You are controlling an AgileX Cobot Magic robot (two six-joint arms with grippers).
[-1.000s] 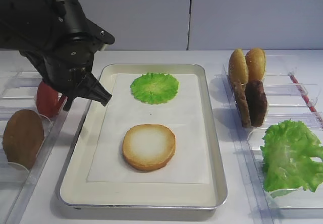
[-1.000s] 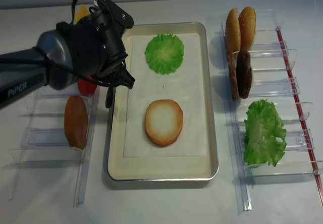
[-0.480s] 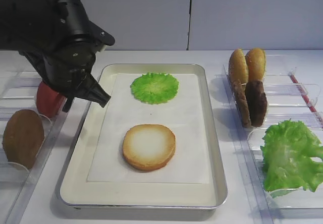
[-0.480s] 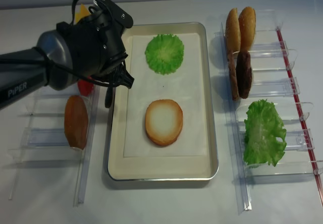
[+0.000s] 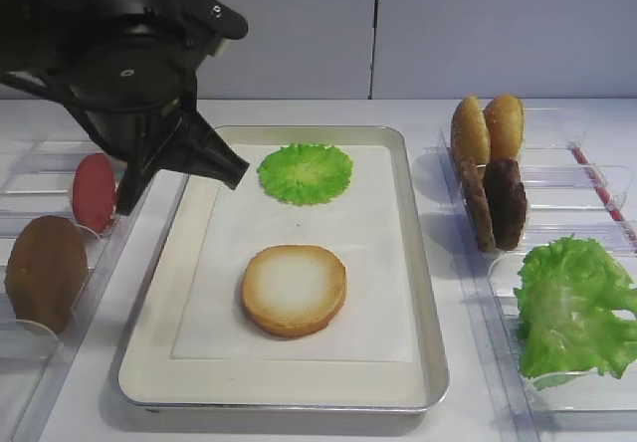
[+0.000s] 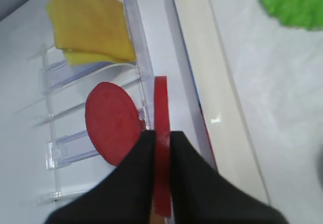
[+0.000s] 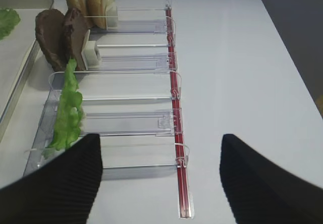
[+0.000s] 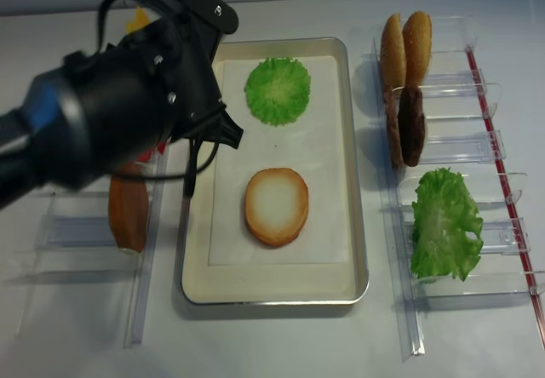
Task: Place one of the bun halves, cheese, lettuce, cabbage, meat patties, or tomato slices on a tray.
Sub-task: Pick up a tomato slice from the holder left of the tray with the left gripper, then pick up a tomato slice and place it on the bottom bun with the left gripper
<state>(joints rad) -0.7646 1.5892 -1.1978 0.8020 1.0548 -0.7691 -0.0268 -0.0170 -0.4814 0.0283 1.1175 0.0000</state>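
While gripping one tomato slice [image 6: 161,148], left gripper [image 6: 160,151] higher.

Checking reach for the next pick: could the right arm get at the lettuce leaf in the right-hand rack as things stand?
Probably yes. The right gripper hangs just short of the rack, jaws wide apart, and the lettuce leaf stands upright in its slot with nothing lying over or before it; the meat patties sit farther back.
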